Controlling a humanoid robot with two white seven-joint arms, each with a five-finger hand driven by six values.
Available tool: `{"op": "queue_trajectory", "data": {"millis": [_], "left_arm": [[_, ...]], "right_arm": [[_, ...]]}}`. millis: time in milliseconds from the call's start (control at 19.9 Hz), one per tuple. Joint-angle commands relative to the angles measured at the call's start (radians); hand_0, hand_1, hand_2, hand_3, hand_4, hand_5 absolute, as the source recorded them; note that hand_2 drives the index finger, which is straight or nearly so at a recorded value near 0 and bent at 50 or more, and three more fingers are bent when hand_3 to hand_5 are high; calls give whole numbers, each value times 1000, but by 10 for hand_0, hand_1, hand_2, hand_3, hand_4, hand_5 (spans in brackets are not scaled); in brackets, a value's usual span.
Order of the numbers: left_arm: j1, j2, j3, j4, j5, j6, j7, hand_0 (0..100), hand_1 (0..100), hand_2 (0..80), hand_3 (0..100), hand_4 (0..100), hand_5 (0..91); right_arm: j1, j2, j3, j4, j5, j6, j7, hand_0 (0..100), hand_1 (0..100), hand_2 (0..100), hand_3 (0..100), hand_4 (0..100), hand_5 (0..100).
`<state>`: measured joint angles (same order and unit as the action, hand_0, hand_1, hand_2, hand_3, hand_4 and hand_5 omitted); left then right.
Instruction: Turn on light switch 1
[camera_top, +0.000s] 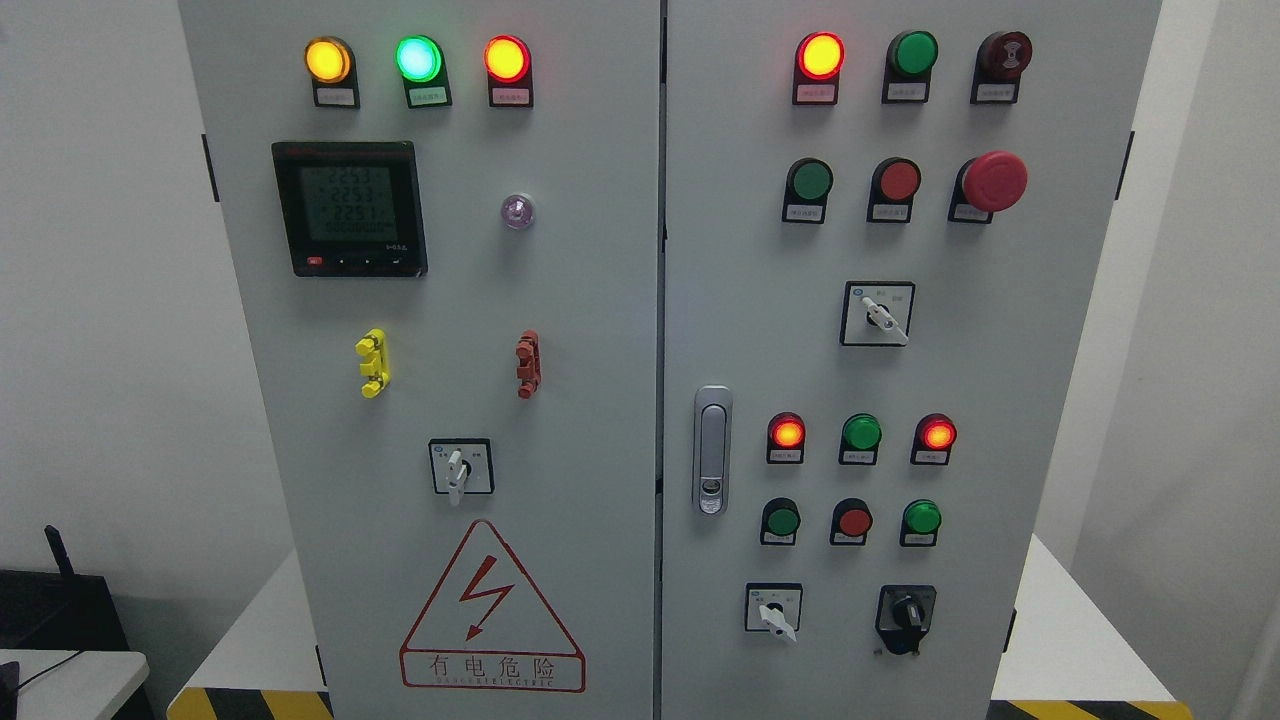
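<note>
1. The grey electrical cabinet (560, 300) fills the head view, its two doors standing shut.
2. The left door carries a digital meter (348, 208), three lit lamps above it, and a red warning triangle (490, 610) near the bottom.
3. The right door holds rows of lamps and push buttons, a red mushroom stop button (993, 181) and a door latch (711, 450).
4. Which control is light switch 1 I cannot tell; the labels are too small to read. The likeliest candidates are the rotary selector switches (877, 315).
5. Such a knob is probably stiff and small: pinch its white lever and twist.
6. Neither hand is in view, so their state is unknown.
</note>
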<state>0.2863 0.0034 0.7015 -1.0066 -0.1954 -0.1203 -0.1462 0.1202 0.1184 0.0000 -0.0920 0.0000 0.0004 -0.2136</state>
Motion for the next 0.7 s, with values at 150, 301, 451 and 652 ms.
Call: {"op": "queue_trajectory", "data": {"millis": [150, 301, 451, 652], "left_arm": [[2, 24, 185, -552, 22, -168, -151, 423, 153, 186, 461, 504, 184], [-15, 41, 184, -616, 72, -222, -196, 406, 155, 286, 502, 552, 251], [-27, 47, 170, -684, 120, -226, -219, 370, 168, 332, 535, 586, 303], [-42, 82, 150, -760, 125, -262, -228, 338, 174, 355, 575, 614, 360]], "right_arm": [[-1, 0, 23, 0, 5, 0, 0, 120, 389, 0, 0, 0, 0], [-1, 0, 23, 0, 5, 0, 0, 120, 389, 0, 0, 0, 0], [-1, 0, 23, 0, 5, 0, 0, 120, 389, 0, 0, 0, 0], [0, 0, 23, 0, 5, 0, 0, 120, 389, 0, 0, 0, 0]]}}
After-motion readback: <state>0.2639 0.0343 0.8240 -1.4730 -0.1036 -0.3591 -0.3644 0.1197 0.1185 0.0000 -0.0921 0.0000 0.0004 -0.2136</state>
